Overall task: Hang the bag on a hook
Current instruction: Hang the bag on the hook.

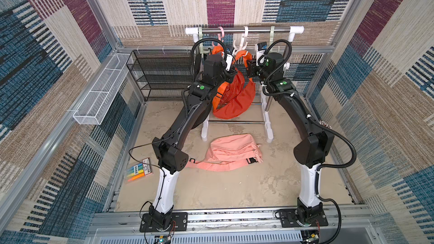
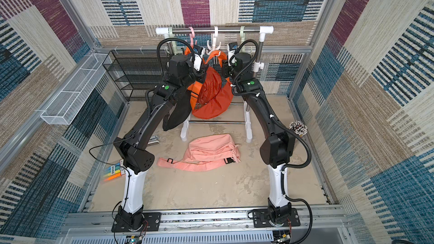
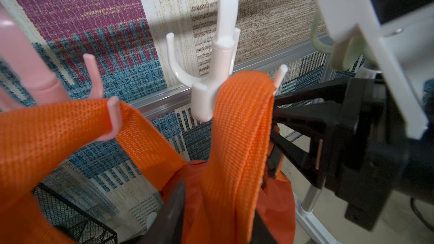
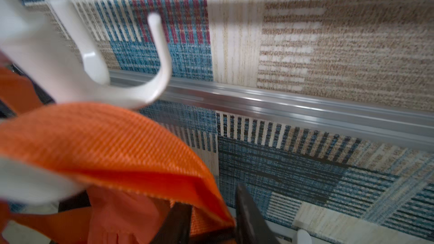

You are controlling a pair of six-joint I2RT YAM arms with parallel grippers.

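The orange bag (image 1: 234,99) hangs from the white rack's rail (image 1: 244,30) in both top views. Its woven strap (image 3: 239,125) lies over a prong of the pink hook (image 3: 112,118) and a prong of the white hook (image 3: 206,95). My left gripper (image 3: 216,226) is just below the hooks, open, with the strap running loosely between its dark fingers. My right gripper (image 4: 211,221) is open too, its fingers apart on either side of the strap's (image 4: 105,142) other side, under the white hook (image 4: 131,90). In a top view both grippers (image 1: 231,72) (image 1: 249,69) meet at the bag's top.
A pink bag (image 1: 232,151) lies on the floor in front of the rack. A black bag (image 2: 176,116) hangs behind my left arm. A black mesh shelf (image 1: 164,73) and a white wire basket (image 1: 101,95) stand left. A highlighter pack (image 1: 138,170) lies near the left arm's base.
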